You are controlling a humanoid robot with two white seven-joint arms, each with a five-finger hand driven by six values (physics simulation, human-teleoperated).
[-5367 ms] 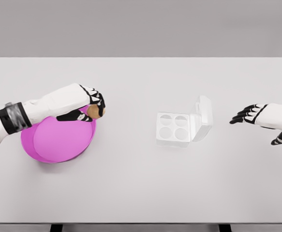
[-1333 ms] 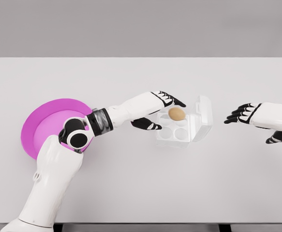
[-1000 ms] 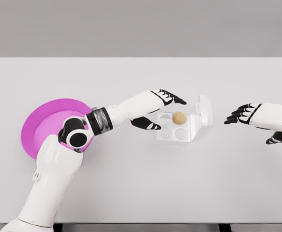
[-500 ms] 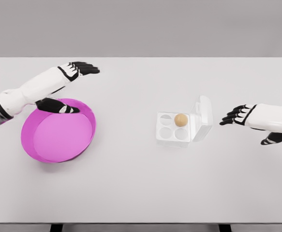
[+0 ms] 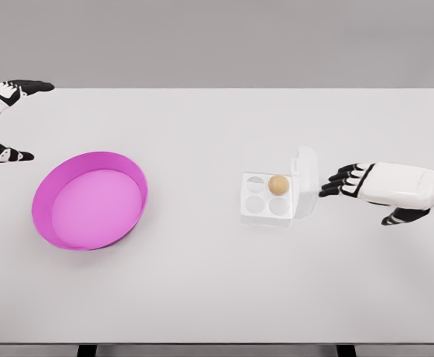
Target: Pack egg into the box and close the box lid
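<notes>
A brown egg [image 5: 278, 184] rests in the far right cup of the white four-cup box [image 5: 266, 199]; the other cups hold nothing. The box's lid [image 5: 304, 182] stands nearly upright on the box's right side. My right hand [image 5: 348, 182] is open, its black fingertips just right of the lid, close to touching it. My left hand [image 5: 7, 123] is open at the far left edge of the view, beyond the pink bowl [image 5: 90, 201], holding nothing.
The pink bowl sits on the left half of the white table [image 5: 217, 290] with nothing inside. The table's front edge runs along the bottom of the view.
The left arm has swung back to the far left edge. The right hand has slid left up to the lid, which has tipped more upright. The egg stays in its cup.
</notes>
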